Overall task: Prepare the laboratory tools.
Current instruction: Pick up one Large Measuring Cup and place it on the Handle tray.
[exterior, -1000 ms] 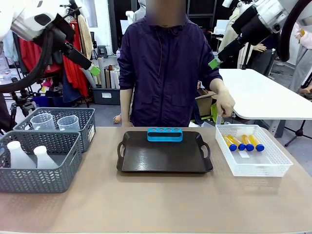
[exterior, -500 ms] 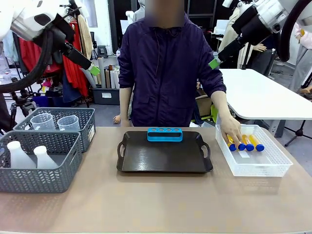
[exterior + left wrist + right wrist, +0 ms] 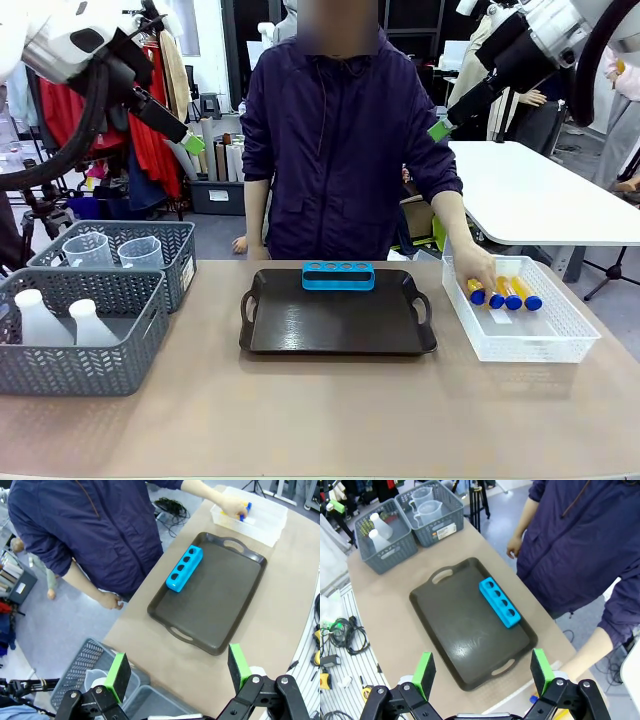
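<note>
A small blue rack (image 3: 338, 275) stands at the far edge of a dark tray (image 3: 337, 320), seen again as the rack (image 3: 184, 568) and the rack (image 3: 500, 603). Several blue-capped tubes of yellow liquid (image 3: 505, 293) lie in a white basket (image 3: 520, 340). The person's hand (image 3: 474, 270) rests on the leftmost tube. Two clear jugs (image 3: 88, 250) and two white flasks (image 3: 35, 318) sit in grey baskets at the left. My left gripper (image 3: 178, 667) and right gripper (image 3: 483, 667) hang high above the table, both open and holding nothing.
The grey mesh baskets (image 3: 85, 370) take up the table's left side. The tray's handles (image 3: 421, 305) stick out at both ends. Bare tabletop (image 3: 320, 420) runs along the near edge. The person stands at the far side, behind the tray.
The person's hand has come down into the white basket and settled on a tube. Both arms stay where they were.
</note>
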### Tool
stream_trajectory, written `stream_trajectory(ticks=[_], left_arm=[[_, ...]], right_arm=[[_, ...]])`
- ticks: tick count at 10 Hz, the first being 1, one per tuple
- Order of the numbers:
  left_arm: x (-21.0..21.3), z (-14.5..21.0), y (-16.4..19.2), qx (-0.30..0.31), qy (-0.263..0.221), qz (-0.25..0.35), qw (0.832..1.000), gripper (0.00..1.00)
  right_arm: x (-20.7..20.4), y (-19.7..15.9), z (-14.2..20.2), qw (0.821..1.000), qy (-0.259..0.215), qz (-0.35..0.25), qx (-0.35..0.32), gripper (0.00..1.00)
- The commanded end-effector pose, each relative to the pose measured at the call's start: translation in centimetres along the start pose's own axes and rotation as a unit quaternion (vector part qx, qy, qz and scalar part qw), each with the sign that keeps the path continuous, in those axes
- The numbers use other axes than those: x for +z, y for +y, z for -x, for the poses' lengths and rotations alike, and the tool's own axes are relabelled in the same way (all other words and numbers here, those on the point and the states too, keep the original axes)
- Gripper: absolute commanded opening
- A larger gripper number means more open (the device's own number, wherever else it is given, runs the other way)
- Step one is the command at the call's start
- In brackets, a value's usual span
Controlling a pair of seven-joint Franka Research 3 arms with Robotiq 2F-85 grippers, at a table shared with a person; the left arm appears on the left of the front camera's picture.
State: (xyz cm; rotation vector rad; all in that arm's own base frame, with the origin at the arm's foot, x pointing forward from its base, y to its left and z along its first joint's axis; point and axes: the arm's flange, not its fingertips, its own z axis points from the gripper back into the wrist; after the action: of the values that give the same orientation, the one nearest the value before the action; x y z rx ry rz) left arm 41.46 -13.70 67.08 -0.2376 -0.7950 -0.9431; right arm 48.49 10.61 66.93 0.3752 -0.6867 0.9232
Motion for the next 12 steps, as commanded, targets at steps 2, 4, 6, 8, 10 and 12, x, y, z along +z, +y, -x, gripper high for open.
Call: stream_trajectory(ticks=[2,4,6,8,10,12], left_arm=[[0.28,0.02,0.09,0.000,-0.007,0.003,1.000,1.00],[0.28,0.02,0.09,0.000,-0.007,0.003,1.000,1.00],[0.28,0.02,0.09,0.000,-0.007,0.003,1.000,1.00],[0.28,0.02,0.09,0.000,-0.007,0.003,1.000,1.00],[0.28,0.02,0.09,0.000,-0.007,0.003,1.000,1.00],[0.28,0.02,0.09,0.000,-0.007,0.003,1.000,1.00]], right_arm=[[0.07,-0.08,0.04,1.000,-0.001,0.000,0.000,1.00],[0.07,-0.08,0.04,1.000,-0.001,0.000,0.000,1.00],[0.07,-0.08,0.04,1.000,-0.001,0.000,0.000,1.00],[0.07,-0.08,0.04,1.000,-0.001,0.000,0.000,1.00],[0.07,-0.08,0.04,1.000,-0.001,0.000,0.000,1.00],[0.07,-0.08,0.04,1.000,-0.001,0.000,0.000,1.00]])
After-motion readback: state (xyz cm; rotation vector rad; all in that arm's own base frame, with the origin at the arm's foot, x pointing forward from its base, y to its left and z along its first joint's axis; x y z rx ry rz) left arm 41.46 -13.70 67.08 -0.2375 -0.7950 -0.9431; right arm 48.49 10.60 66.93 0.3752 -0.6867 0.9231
